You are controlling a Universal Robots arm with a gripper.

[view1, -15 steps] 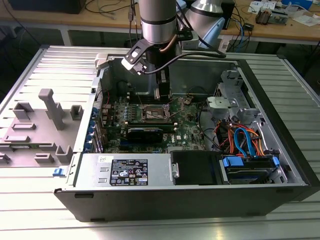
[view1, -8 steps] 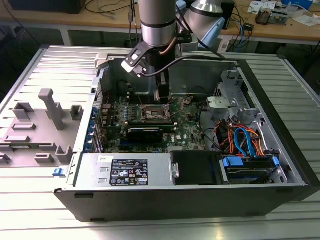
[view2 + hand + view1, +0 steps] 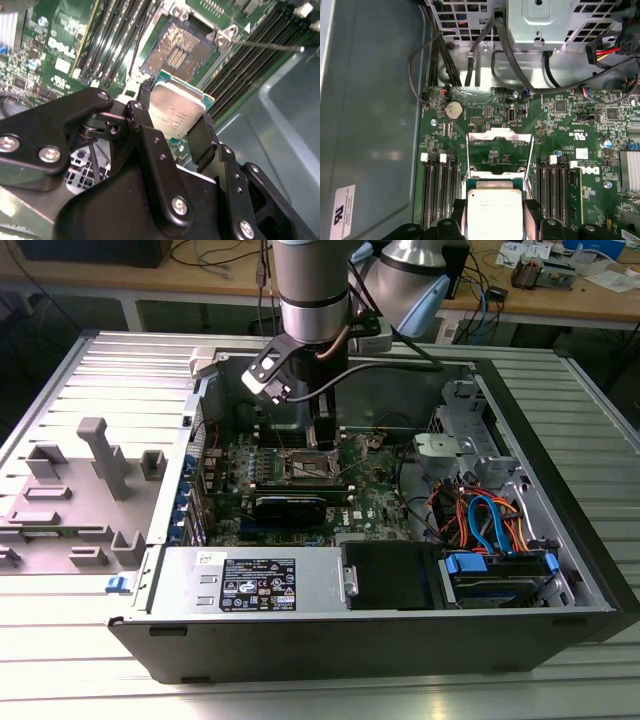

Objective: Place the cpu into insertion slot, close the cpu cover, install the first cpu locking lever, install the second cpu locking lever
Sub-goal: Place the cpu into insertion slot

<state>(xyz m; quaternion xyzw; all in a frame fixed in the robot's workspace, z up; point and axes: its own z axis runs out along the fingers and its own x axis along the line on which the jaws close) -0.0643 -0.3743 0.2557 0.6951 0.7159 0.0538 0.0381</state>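
the gripper (image 3: 175, 117) is closed on the cpu (image 3: 172, 102), its two black fingers (image 3: 144, 107) pinching opposite edges, with the metal top showing in both wrist views. the cpu is held close over the insertion slot (image 3: 177, 50), whose gold contacts lie bare. the cpu cover (image 3: 498, 133) stands swung open beyond it. in the exterior view all this sits upper centre of the frame, inside the open case (image 3: 560, 570) on the bench (image 3: 60, 660).

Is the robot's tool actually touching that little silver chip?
Touching. In the second wrist view, the tool grips the cpu, fingers pressed on its opposite edges.
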